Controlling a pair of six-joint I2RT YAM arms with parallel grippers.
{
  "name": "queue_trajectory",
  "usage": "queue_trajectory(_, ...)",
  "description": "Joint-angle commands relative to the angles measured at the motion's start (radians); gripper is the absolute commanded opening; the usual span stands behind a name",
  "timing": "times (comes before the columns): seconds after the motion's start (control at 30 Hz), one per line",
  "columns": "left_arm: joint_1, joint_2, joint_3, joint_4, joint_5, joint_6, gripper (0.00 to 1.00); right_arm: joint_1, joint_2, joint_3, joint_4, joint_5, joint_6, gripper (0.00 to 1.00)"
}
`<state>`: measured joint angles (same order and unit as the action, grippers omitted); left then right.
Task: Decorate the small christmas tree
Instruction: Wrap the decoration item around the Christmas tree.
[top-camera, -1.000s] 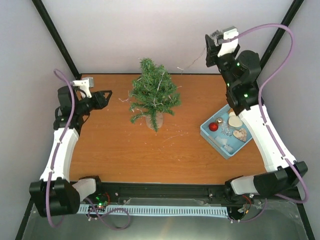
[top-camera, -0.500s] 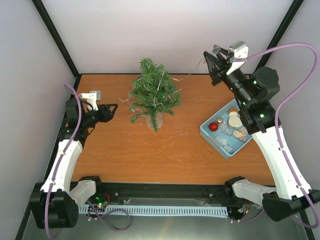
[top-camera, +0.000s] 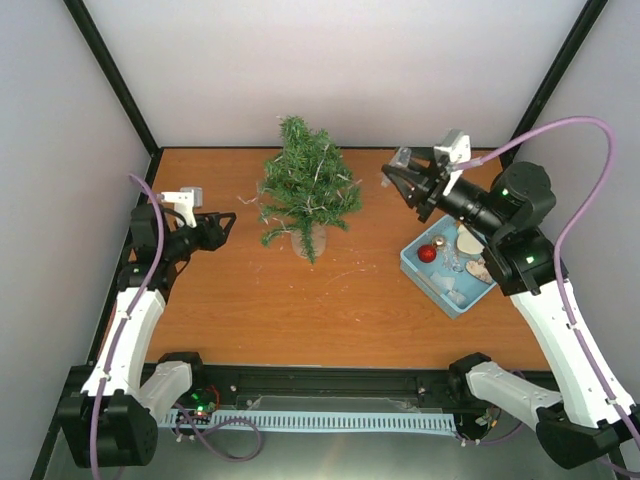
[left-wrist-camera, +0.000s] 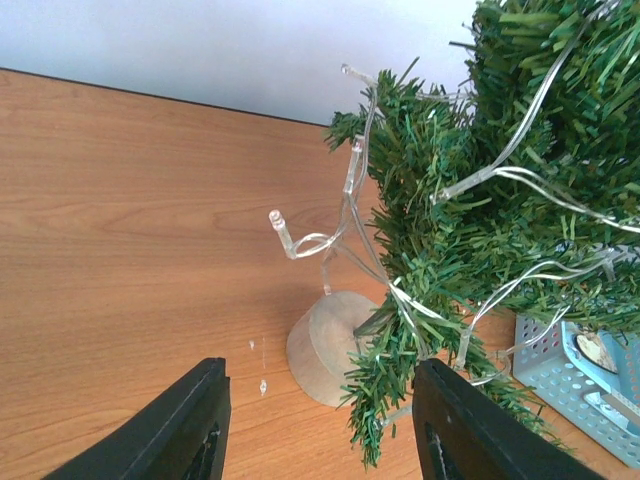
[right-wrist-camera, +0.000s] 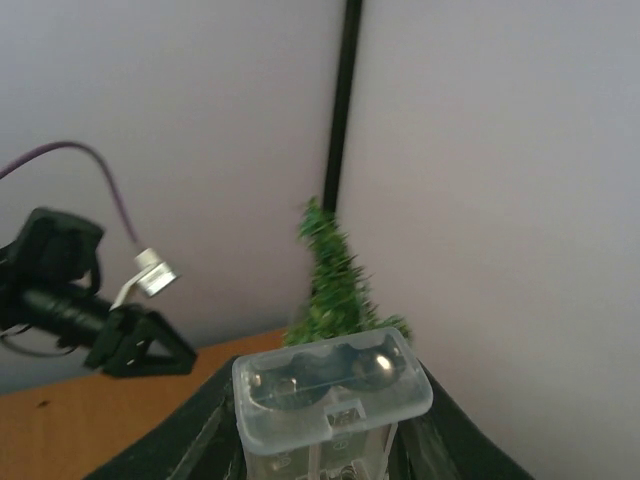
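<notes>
Wooden table (top-camera: 300, 310) within white walls, top view: the small christmas tree (top-camera: 308, 195) stands upper centre. Left wrist: left fingers (left-wrist-camera: 190, 425) half-open, empty, facing its base. Right wrist: right fingers (right-wrist-camera: 195, 445) clamp a clear battery box (right-wrist-camera: 330, 390). Likely step: draping the light string (left-wrist-camera: 352, 175); next, set the box beside the tree.

Open tabletop (top-camera: 300, 310) fronts the small christmas tree (top-camera: 308, 190); the blue tray (top-camera: 428, 285) crowds its right.

The tree (top-camera: 308, 190) is seen in dark green, the table (top-camera: 250, 300) in grained orange-brown, the tray (top-camera: 430, 283) in pale blue, the battery box (right-wrist-camera: 330, 395) as clear.
</notes>
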<state>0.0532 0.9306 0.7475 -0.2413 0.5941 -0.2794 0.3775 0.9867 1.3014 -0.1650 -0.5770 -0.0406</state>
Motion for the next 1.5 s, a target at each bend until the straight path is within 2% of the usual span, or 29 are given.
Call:
queue_trajectory(0.0,-0.010,-0.022,-0.007,0.020,0.013,0.026,0.51,0.061,0.009,-0.010,-0.120,-0.082,-0.083,0.16)
queue_trajectory(0.23,-0.010,-0.021,-0.001,0.030,0.038,0.011,0.52,0.243,0.079,-0.002,-0.191,-0.016,-0.227,0.18)
queue_trajectory(0.43,-0.010,-0.047,0.027,0.025,0.067,-0.032,0.52,0.372,0.186,-0.031,-0.063,0.107,-0.255,0.17)
queue_trajectory(0.63,-0.009,-0.103,0.082,-0.035,0.094,-0.056,0.51,0.511,0.312,-0.053,0.033,0.334,-0.333,0.17)
queue_trajectory(0.9,-0.010,-0.156,0.084,-0.043,0.095,-0.079,0.52,0.603,0.456,-0.086,0.132,0.567,-0.511,0.20)
queue_trajectory(1.07,-0.010,-0.152,0.032,-0.028,0.086,-0.084,0.52,0.636,0.563,-0.048,0.115,0.616,-0.598,0.21)
queue_trajectory(1.33,-0.010,-0.119,0.018,-0.042,0.052,-0.084,0.55,0.655,0.681,-0.002,0.131,0.703,-0.632,0.24)
queue_trajectory(1.47,-0.010,-0.119,0.007,-0.043,0.063,-0.071,0.55,0.665,0.671,-0.017,0.111,0.708,-0.614,0.19)
